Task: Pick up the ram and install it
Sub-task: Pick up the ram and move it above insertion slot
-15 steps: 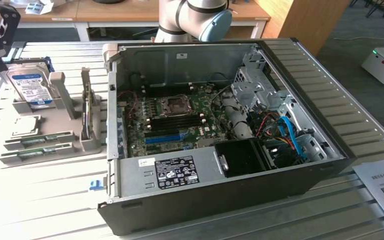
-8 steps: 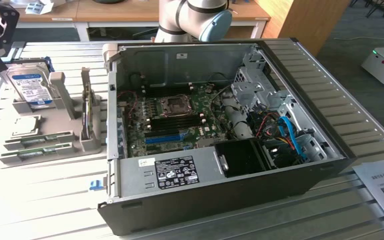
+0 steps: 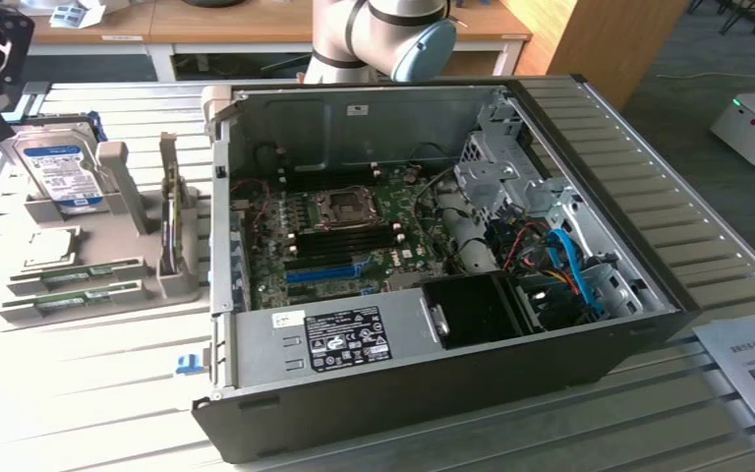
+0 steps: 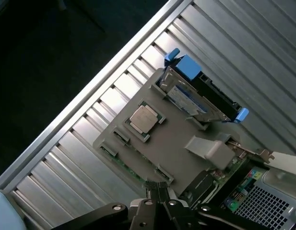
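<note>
Exterior view: slatted metal table (image 3: 89, 393) bearing an open computer case (image 3: 456, 393), motherboard (image 3: 391, 231) exposed. Gray holder (image 3: 113, 172) stands to the exterior view's left of the case. It carries an upright hard drive (image 3: 60, 167), a CPU (image 3: 47, 248) and the ram (image 3: 74, 274) standing on edge in its slot. A second stick (image 3: 70, 300) stands just beside the ram. Wrist view: gripper (image 4: 157, 186) is narrow, pads together, nothing held. It hangs over the holder's ram edge, clear of the ram.
</note>
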Controlling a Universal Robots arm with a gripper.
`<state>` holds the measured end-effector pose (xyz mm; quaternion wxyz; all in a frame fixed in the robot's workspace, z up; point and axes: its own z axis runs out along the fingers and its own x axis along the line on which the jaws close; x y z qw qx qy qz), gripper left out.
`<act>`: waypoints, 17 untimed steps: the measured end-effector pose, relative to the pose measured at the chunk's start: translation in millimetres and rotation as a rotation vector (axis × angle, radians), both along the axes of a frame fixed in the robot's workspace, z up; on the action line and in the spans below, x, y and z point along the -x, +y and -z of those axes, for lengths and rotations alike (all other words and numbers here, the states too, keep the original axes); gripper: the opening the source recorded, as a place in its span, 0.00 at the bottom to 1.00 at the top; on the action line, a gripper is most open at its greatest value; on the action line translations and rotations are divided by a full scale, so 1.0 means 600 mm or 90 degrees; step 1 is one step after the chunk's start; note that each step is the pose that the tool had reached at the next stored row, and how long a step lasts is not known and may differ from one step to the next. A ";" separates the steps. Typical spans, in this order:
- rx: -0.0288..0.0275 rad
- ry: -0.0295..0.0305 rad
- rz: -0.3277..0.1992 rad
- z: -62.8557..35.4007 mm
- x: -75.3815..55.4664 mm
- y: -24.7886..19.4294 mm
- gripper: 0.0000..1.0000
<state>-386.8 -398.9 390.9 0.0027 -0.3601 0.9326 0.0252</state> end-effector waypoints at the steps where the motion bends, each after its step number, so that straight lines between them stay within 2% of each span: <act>1: 0.0000 0.0000 -0.010 0.000 0.000 0.0000 0.10; 17: 0.0000 0.0000 -0.166 0.000 0.000 0.0000 0.10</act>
